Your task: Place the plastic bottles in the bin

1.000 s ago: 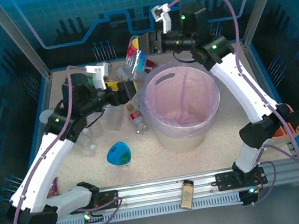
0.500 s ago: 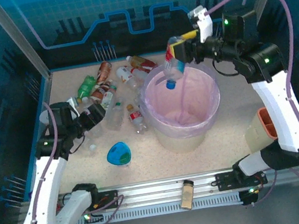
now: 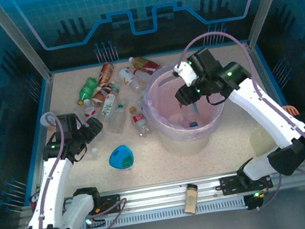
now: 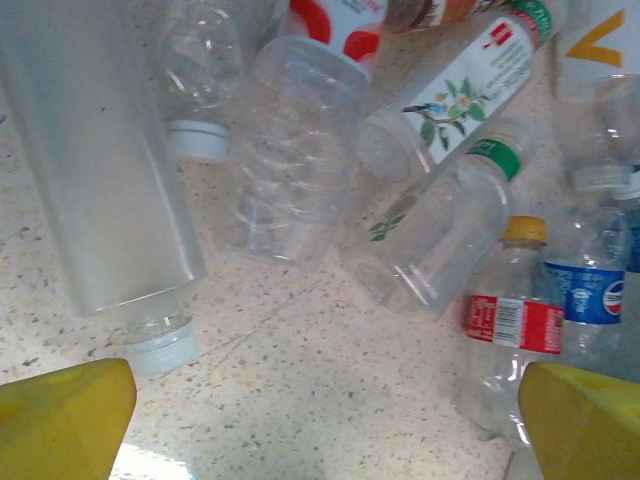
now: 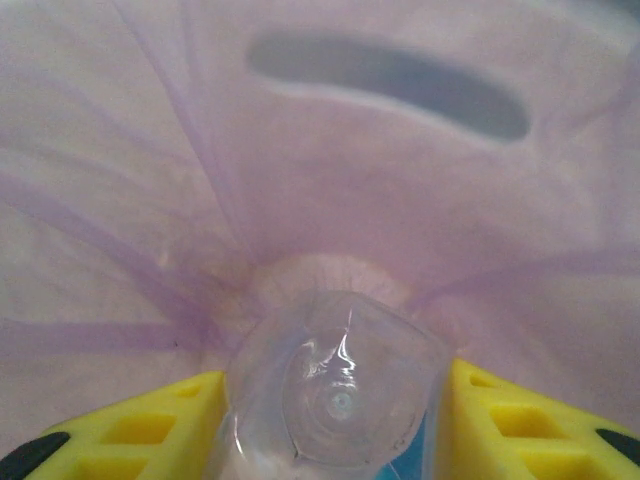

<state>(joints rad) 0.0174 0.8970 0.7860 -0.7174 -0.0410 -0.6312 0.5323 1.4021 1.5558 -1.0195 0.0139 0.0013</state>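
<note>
Right hand [image 5: 337, 405], seen from its wrist, clamps a bottle [image 5: 335, 370] inside the bin [image 5: 400, 190].

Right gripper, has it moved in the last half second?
Yes. The right gripper has come down from above the far rim of the bin to inside it, holding a bottle.

Left arm [image 3: 51, 180]: bent at the elbow, wrist low. Left gripper [image 4: 325, 415]: angled downward, jaws wide apart, nothing between them. Right arm [image 3: 268, 113]: arched high and forward. Right gripper [image 5: 335, 425]: pointing down, fingers [image 5: 150, 430] pressed against both sides of a clear bottle [image 5: 335, 385].
</note>
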